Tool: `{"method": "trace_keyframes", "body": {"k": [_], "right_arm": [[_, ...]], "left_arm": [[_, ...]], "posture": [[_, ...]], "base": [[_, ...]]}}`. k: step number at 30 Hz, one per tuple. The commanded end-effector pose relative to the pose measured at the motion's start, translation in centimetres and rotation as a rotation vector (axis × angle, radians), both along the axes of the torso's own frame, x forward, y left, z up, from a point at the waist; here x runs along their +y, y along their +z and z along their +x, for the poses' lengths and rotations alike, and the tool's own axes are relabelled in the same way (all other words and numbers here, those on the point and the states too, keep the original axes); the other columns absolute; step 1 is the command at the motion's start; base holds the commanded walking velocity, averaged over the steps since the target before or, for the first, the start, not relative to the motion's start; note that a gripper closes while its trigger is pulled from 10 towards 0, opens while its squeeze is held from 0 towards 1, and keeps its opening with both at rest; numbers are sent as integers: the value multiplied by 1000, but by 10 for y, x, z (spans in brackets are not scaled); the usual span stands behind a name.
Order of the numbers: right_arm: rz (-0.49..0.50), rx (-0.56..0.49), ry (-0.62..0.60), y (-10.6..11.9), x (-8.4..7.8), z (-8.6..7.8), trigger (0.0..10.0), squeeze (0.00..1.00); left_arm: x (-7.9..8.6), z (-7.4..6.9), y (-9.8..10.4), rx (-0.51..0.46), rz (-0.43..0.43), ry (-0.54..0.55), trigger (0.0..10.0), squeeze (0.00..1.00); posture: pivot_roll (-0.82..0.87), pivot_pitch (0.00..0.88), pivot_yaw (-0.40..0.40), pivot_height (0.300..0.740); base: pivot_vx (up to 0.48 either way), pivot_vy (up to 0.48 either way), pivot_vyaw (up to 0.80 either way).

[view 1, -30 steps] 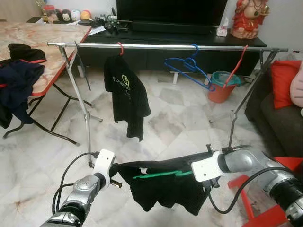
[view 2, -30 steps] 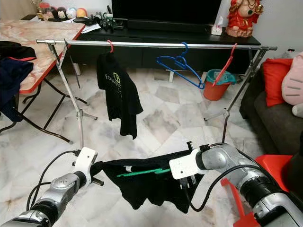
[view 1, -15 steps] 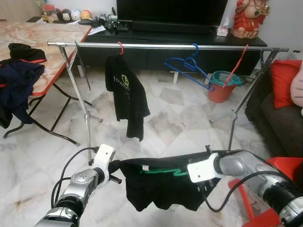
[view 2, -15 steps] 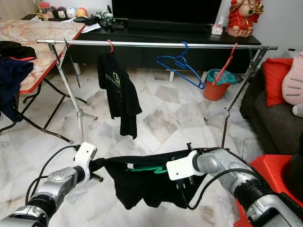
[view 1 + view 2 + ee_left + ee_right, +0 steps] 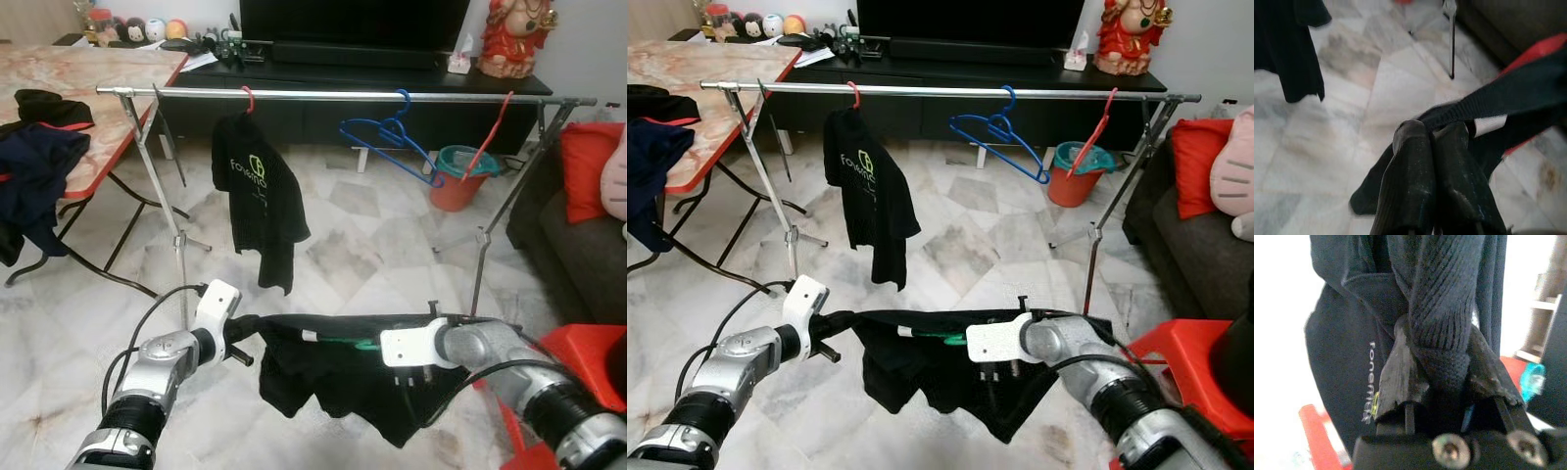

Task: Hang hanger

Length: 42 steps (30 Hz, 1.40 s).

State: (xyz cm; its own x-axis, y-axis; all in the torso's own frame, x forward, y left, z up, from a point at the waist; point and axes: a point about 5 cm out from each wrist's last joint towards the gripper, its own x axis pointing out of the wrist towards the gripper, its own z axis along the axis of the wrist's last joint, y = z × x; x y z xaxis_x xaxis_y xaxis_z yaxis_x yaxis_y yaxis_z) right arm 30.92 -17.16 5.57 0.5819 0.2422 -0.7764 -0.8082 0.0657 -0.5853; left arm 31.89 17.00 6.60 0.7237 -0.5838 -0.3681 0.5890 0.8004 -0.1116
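A black shirt with a green hanger inside it hangs stretched between my two grippers, low over the floor. My left gripper is shut on the shirt's left end; its closed fingertips pinch the cloth. My right gripper is shut on a ribbed edge of the shirt at its right end. Beyond stands the metal clothes rail, carrying another black shirt on a red hanger, a blue hanger and a red hanger.
A folding table with dark clothes stands at the left. An orange bucket sits behind the rail. At the right are a sofa with a red cushion and a red stool. A TV console lines the back wall.
My left gripper has risen and moved a little to the right. The right gripper has shifted left. The held shirt now sits higher at its left end and droops lower on the right.
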Motion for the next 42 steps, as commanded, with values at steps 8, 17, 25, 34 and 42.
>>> {"method": "trace_keyframes", "body": {"k": [8,17,25,34,42], "right_arm": [[307,7,-69,17,39,3,0,0],[418,-48,-133,19,74,10,0,0],[418,-48,-133,19,74,10,0,0],[418,-48,-133,19,74,10,0,0],[418,-48,-133,19,74,10,0,0]], "left_arm": [[-15,7,31,-68,-66,-73,0,0],[-38,-10,41,-69,-76,-237,0,0],[-38,-10,41,-69,-76,-237,0,0],[-38,-10,41,-69,-76,-237,0,0],[-38,-10,41,-69,-76,-237,0,0]], "posture": [[-117,0,-40,740],[-98,0,-48,740],[-98,0,-48,740],[-98,0,-48,740],[-98,0,-48,740]], "base": [[0,0,0],[0,0,0],[0,0,0],[0,0,0],[0,0,0]]}}
